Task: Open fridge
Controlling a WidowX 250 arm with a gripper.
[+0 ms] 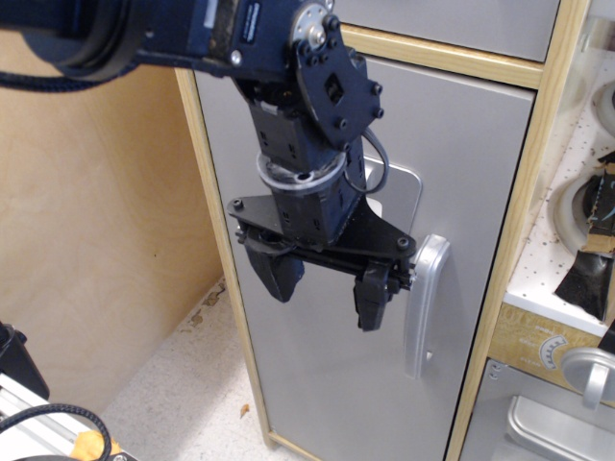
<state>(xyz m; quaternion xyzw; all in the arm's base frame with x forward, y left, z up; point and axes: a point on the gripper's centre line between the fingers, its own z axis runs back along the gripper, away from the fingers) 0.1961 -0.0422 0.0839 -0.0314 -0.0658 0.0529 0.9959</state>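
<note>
The fridge (317, 384) is a tall light-wood cabinet with a matte silver-grey door, shut flush in its frame. A curved vertical silver handle (423, 307) stands on the door's right side. The recessed dispenser panel (404, 197) is mostly hidden behind my arm; its knobs do not show. My dark blue gripper (327, 288) hangs in front of the door, fingers pointing down, just left of the handle. Its jaws are open and empty. The right finger (373, 298) is close beside the handle's upper part; I cannot tell if it touches.
A grey panel (452, 24) sits above the fridge door. To the right are a white pegboard counter (567, 240) and a smaller silver oven door with a horizontal handle (591, 370). A plywood wall (96, 240) stands left. A black cable and orange object (58, 427) lie bottom left.
</note>
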